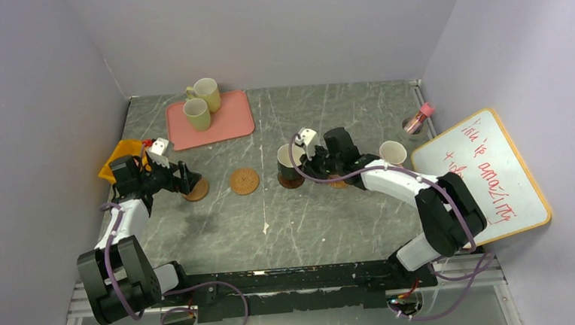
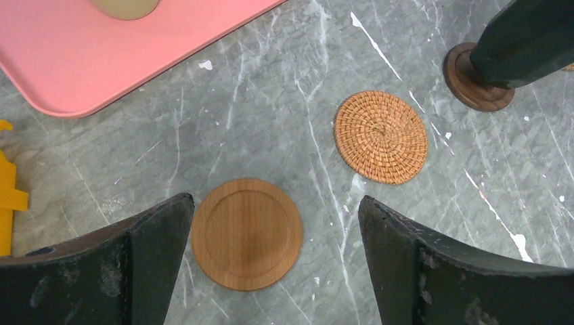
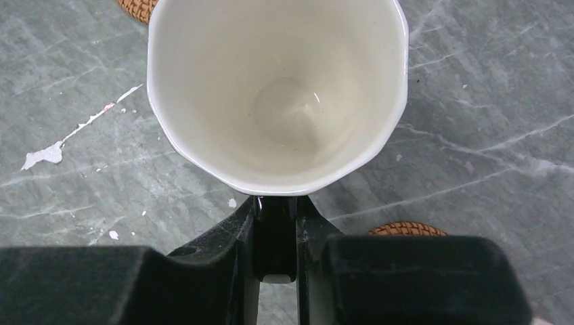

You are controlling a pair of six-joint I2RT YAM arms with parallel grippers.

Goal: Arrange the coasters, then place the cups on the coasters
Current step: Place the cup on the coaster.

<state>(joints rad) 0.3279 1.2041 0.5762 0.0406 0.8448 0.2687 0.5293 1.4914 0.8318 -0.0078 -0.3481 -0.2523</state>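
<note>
Hard-to-see stuff first. In the right wrist view the black mug (image 3: 277, 88) fills the upper frame, so you only get its pale inside. The right claw (image 3: 275, 211) is clamped shut on the black handle at bottom centre, and whatever sits under the mug is hidden there. The left wrist view fills that in: the mug is at the upper right, cut off by the frame, with its base on the dark brown coaster (image 2: 477, 84). I can't tell if it's fully seated, it looks a bit tilted.

From the top camera, a second woven coaster (image 1: 337, 180) is mostly buried under the right arm. The right wrist view only shows slivers of woven rim at its top left and bottom right.

The left claw (image 2: 274, 210) is wide open, fingers either side of the wooden coaster (image 2: 246, 233) lying flat on the desk (image 2: 271, 101), not touching it. The woven coaster (image 2: 381, 137) sits just to the upper right of it.

Only the top camera shows the two yellow-green mugs (image 1: 202, 104) on the pink tray (image 1: 233, 120) at upper left. It also shows a lone mug (image 1: 392, 153) right of centre, outer colour unclear.
</note>
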